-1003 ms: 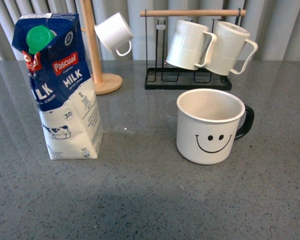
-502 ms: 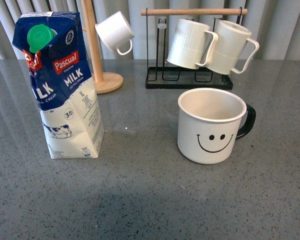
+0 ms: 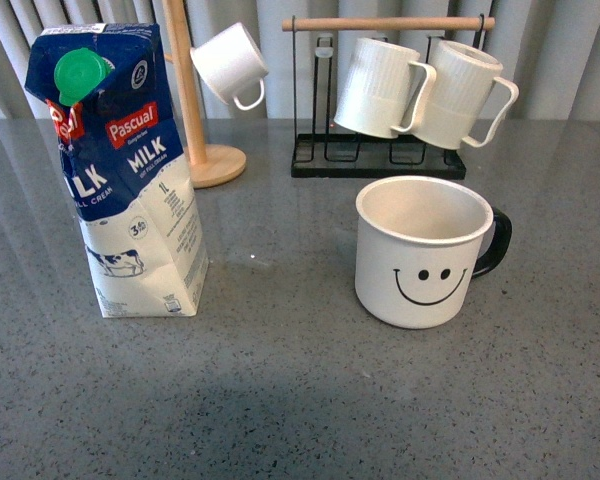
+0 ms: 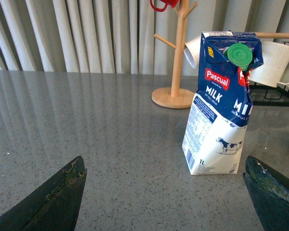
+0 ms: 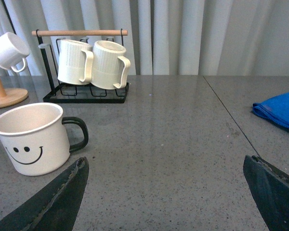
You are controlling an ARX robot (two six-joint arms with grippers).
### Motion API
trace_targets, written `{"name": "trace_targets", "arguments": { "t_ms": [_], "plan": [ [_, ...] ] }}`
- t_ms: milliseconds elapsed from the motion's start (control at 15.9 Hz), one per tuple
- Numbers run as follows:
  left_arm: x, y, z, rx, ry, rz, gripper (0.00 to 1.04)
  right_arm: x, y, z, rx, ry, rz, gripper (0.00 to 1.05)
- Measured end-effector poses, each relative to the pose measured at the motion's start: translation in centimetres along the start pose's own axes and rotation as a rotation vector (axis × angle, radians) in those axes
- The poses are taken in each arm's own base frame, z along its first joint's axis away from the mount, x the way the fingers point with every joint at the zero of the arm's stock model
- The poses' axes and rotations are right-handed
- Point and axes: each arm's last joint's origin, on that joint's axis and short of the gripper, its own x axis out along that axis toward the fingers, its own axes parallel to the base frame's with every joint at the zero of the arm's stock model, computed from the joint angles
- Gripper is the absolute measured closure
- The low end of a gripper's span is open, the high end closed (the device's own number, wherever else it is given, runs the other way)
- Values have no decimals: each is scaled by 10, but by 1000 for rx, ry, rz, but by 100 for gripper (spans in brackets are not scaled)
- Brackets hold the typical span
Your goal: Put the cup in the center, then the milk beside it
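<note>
The cup point(image 3: 424, 252), a large white mug with a black smiley face and a black handle, stands upright on the grey table right of the middle; it also shows in the right wrist view point(image 5: 31, 138). The milk point(image 3: 122, 170), a tall blue and white Pascual carton with a green cap, stands upright at the left and in the left wrist view point(image 4: 222, 102). Neither arm shows in the front view. My left gripper point(image 4: 166, 180) is open and empty, with the carton ahead of it. My right gripper point(image 5: 166, 180) is open and empty, the cup ahead beside one finger.
A black rack point(image 3: 378, 160) with a wooden bar holds two ribbed white mugs point(image 3: 380, 86) behind the cup. A wooden mug tree point(image 3: 195, 150) carries a small plain white mug point(image 3: 230, 64) behind the carton. A blue cloth point(image 5: 279, 110) lies in the right wrist view.
The front view shifted very slightly between one second ago and half a second ago. The cup and the milk have not moved on the table.
</note>
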Motion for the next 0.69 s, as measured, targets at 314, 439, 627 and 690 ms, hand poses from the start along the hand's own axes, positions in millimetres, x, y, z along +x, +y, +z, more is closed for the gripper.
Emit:
{"name": "trace_targets", "arguments": {
  "t_ms": [314,439,627,690],
  "plan": [
    [0,0,0,0,0,0,7,0,0,0,0,0,0,7],
    [0,0,-3,-16,173,11,7,0,0,0,0,1,0,7],
    [12,1,38,-38,139,-24,7,0,0,0,0,0,0,7],
    [21,5,57,-38,80,-34,7,0,0,0,0,0,0,7]
  ]
}}
